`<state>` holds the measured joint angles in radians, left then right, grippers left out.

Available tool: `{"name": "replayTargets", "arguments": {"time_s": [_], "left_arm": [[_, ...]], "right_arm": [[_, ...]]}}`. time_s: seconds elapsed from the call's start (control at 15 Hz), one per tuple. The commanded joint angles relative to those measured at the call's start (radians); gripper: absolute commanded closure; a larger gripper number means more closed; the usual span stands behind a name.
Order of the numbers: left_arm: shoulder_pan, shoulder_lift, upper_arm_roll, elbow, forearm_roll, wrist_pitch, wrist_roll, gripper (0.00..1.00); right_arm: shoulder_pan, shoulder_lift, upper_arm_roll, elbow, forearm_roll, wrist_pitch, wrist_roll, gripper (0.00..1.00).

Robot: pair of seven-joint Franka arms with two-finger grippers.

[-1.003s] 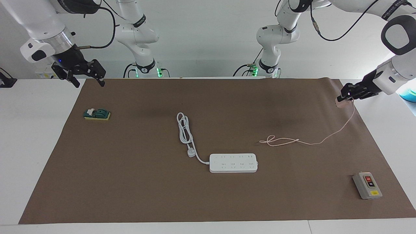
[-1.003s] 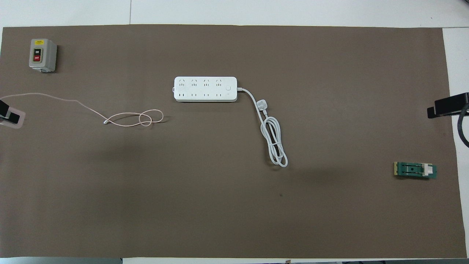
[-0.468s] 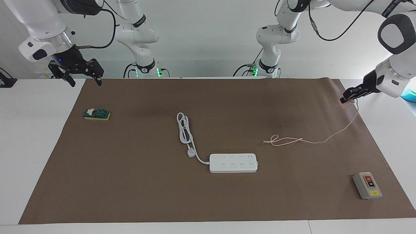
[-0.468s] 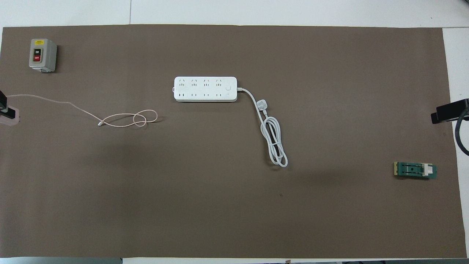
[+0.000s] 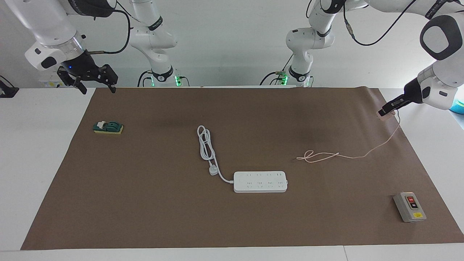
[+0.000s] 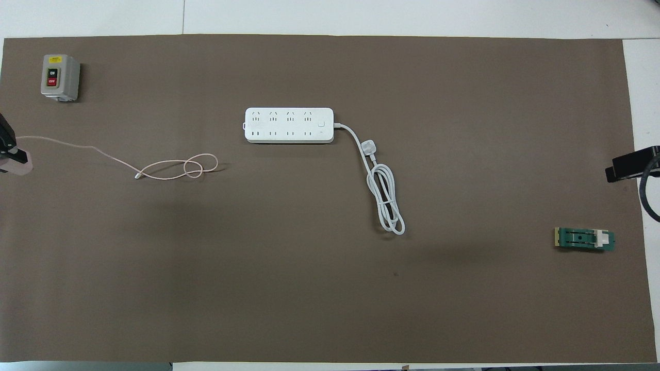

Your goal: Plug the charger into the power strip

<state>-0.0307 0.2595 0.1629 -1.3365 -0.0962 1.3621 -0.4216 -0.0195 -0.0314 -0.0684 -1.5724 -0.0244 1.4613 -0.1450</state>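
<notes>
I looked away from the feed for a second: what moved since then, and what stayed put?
The left gripper, shut on the charger, rose a little and turned over the mat's edge at its own end; the cable's loop slid along the mat toward that end after it. The right gripper shifted slightly, open and holding nothing. The power strip, the grey switch box and the green part stayed where they were.

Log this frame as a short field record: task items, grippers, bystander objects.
charger: held up in left gripper, over the mat's edge at the left arm's end
cable: trails down, looped on mat
power strip: flat mid-mat, nothing plugged in
right gripper: jaws open, empty, waiting over the mat's edge at its own end
others: grey switch box, green block
</notes>
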Motion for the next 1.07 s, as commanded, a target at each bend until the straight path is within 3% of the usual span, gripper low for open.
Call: {"name": "replayTargets", "arguments": {"time_s": [0.0,0.4,0.74,1.0], "left_arm": [[-0.064,0.026,0.003,0.014,0.012,0.034,-0.307,1.00],[-0.181,0.078,0.004,0.017,-0.034,0.106,-0.587,1.00],[-0.306,0.181,0.006,0.092,-0.036,0.158,-0.781,1.00],[-0.376,0.231,0.003,0.095,-0.049,0.311,-1.063,1.00]], "right_arm": [[-0.011,-0.008,0.013,-0.005,-0.022,-0.001,-0.028,0.00],[-0.010,-0.011,0.016,-0.005,-0.019,-0.002,-0.024,0.00],[-0.010,-0.012,0.016,-0.006,-0.019,-0.004,-0.027,0.00],[-0.011,-0.012,0.016,-0.006,-0.015,-0.006,-0.022,0.00]]}}
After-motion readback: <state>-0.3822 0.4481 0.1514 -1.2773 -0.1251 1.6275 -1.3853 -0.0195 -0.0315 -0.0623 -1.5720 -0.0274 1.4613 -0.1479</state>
